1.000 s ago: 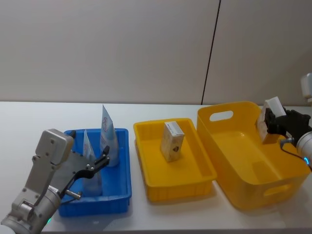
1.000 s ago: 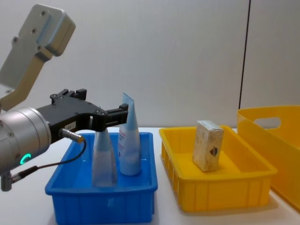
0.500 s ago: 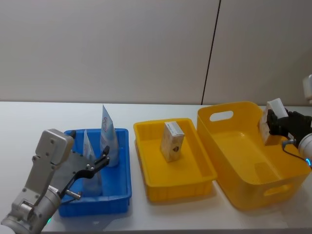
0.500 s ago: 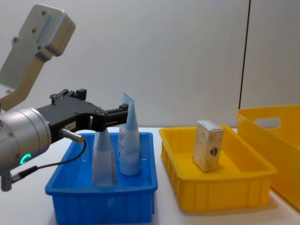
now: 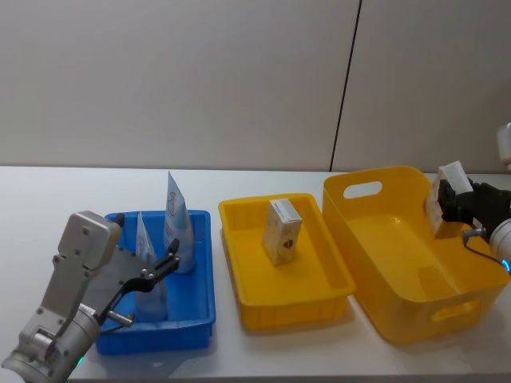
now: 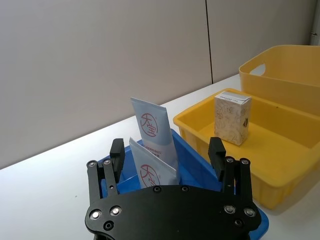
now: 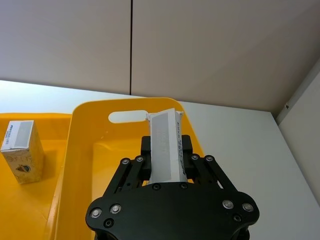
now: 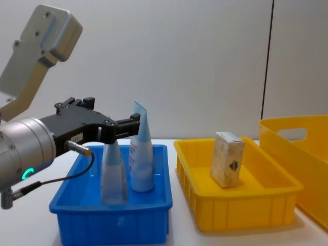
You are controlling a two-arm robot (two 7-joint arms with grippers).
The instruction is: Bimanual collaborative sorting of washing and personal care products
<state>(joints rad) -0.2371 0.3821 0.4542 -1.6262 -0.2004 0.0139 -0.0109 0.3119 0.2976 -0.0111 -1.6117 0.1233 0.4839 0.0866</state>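
Now, at lower left, the left gripper is seen with jaws spread either side of the nearer tube; no squeeze can be made out. That tube and the taller tube are both stood upright in the blue tray. At centre, one carton is stood in the small yellow tray. At the right edge, a second carton is pinched in the right gripper, above the right rim of the big yellow bin. Sorting is judged well along: three items are placed, and the held carton is yet to be set down.
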